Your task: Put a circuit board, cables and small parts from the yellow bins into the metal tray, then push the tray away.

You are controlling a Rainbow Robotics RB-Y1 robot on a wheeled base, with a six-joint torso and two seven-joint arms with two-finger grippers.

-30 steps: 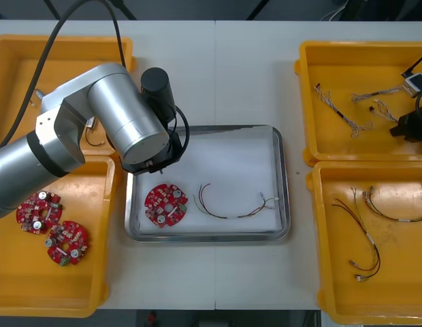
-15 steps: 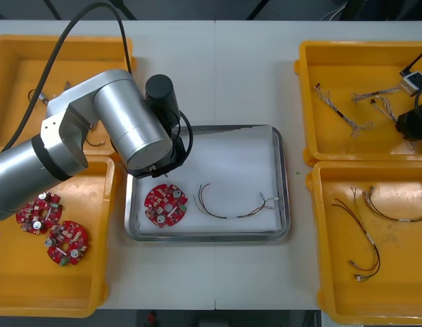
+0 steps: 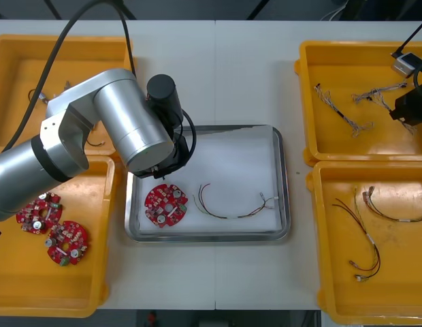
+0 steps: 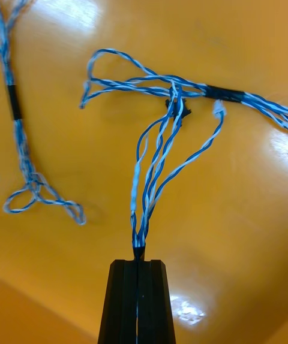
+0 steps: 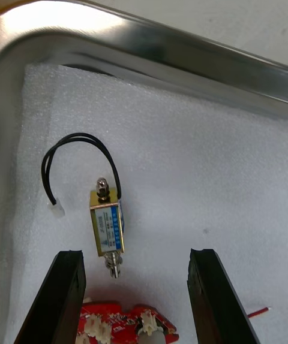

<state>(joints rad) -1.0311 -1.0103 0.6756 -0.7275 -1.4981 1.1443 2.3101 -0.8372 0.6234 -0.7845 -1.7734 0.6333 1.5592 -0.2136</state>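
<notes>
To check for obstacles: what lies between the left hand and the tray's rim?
In the left wrist view, a small metal part with a black wire lies on the tray's white lining, touching neither finger of the open left hand.

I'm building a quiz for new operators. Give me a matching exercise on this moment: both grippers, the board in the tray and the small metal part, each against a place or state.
1. left gripper
2. right gripper
3. circuit board
4. small metal part

A. shut on the blue and white cable
B. in the metal tray, next to the red and yellow cable
C. open over the tray
D. carries a looped black wire

Pairs: 1-C, 2-A, 3-B, 4-D
</notes>
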